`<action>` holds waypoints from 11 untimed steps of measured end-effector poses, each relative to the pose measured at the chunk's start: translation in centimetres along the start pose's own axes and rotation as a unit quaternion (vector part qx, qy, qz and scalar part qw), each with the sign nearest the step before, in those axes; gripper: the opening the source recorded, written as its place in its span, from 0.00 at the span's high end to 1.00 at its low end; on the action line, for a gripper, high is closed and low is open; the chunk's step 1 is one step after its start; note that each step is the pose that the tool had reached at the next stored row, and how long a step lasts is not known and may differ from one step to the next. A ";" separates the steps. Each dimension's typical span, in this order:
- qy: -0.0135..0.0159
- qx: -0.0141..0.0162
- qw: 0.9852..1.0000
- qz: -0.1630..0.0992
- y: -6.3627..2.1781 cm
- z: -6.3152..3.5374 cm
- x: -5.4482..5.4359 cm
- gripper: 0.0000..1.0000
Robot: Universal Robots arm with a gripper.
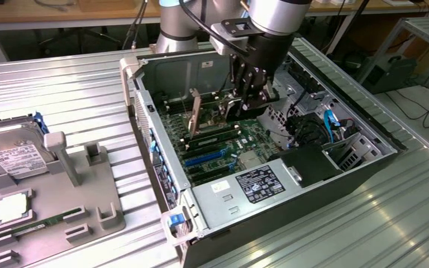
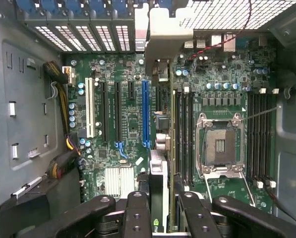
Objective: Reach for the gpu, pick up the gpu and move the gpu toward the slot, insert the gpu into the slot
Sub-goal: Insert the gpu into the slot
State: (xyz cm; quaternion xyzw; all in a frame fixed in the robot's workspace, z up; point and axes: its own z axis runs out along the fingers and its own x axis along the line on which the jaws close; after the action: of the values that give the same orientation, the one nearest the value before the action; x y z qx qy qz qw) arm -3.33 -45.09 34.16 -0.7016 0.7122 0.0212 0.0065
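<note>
My gripper (image 1: 246, 105) hangs inside the open computer case (image 1: 143, 72), above the green motherboard (image 1: 222, 142). It is shut on the gpu (image 1: 218, 106), which stands on edge over the board. In the wrist view the gpu (image 2: 158, 188) runs edge-on out from between my black fingers (image 2: 138, 213), and its silver bracket (image 2: 162, 29) reaches the case's rear slot openings. The card's edge lies just beside the long blue slot (image 2: 146, 114), over the neighbouring black slots. How far the card's lower edge is from the board is hidden.
A CPU socket (image 2: 221, 144), memory slots (image 2: 183, 134) and a small finned heatsink (image 2: 119, 181) crowd the board. Cable bundles (image 2: 63, 148) lie along one case wall. Outside the case, a grey fixture (image 1: 58, 195) carries a hard drive (image 1: 13, 153) and a green memory stick (image 1: 28, 229).
</note>
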 end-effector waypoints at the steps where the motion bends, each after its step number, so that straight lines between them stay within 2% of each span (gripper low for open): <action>1: 0.000 0.000 1.000 0.000 0.00 0.03 0.0 0.73; 2: 0.001 0.000 1.000 0.000 0.01 0.06 0.0 0.73; 4: 0.004 0.000 1.000 0.000 0.11 0.26 0.0 0.73; 5: 0.005 0.000 1.000 0.001 0.35 0.46 0.0 0.73; 6: 0.008 0.001 1.000 0.001 1.00 0.61 0.0 0.73; 7: 0.011 0.005 1.000 0.001 1.26 0.62 0.0 0.73; 8: 0.011 0.012 1.000 0.000 1.42 0.67 0.0 0.73; 10: 0.011 0.017 1.000 0.000 1.69 0.86 0.0 0.73; 11: 0.011 0.018 1.000 0.000 1.76 1.01 0.0 0.73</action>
State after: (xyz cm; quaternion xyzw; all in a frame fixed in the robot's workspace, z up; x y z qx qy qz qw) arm -5.11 -45.05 33.18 -0.7014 0.7126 0.0007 0.0112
